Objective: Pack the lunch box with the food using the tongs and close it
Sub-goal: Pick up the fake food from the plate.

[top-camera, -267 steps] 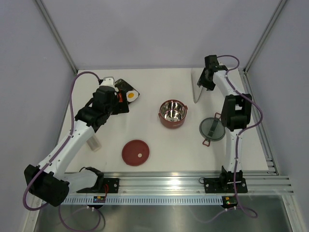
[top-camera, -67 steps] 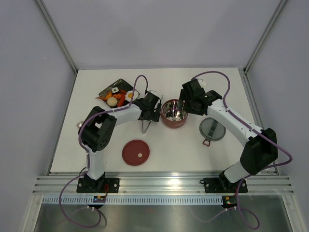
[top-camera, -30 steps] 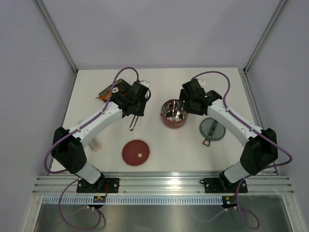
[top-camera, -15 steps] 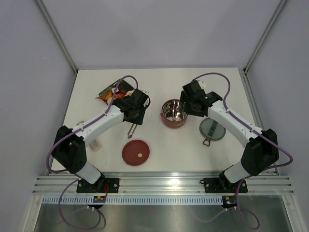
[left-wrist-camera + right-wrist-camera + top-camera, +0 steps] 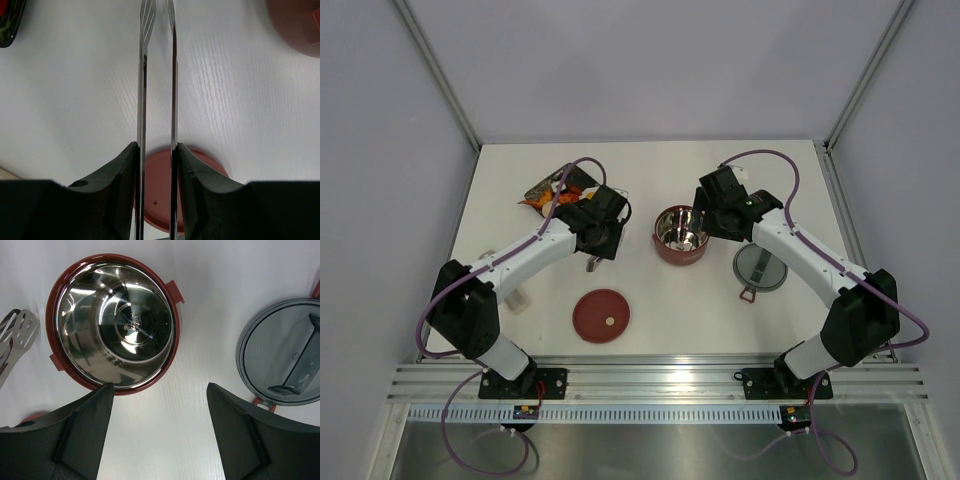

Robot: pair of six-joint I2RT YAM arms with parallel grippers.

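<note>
Lunch box (image 5: 80,347) floor: small central mark, illegible. Left claw (image 5: 156,150) clamps tongs (image 5: 141,90).

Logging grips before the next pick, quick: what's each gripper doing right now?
Left gripper: closed on the tongs.
Right gripper: open, holding nothing.

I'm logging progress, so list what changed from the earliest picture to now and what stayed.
The tongs no longer lie at the far right: the left gripper clamps them and has drawn them leftward, to the left side of the lunch box. The right gripper came in from the far right corner and hangs open beside the lunch box. Lunch box, red lid, grey lid and black tray kept their places.
</note>
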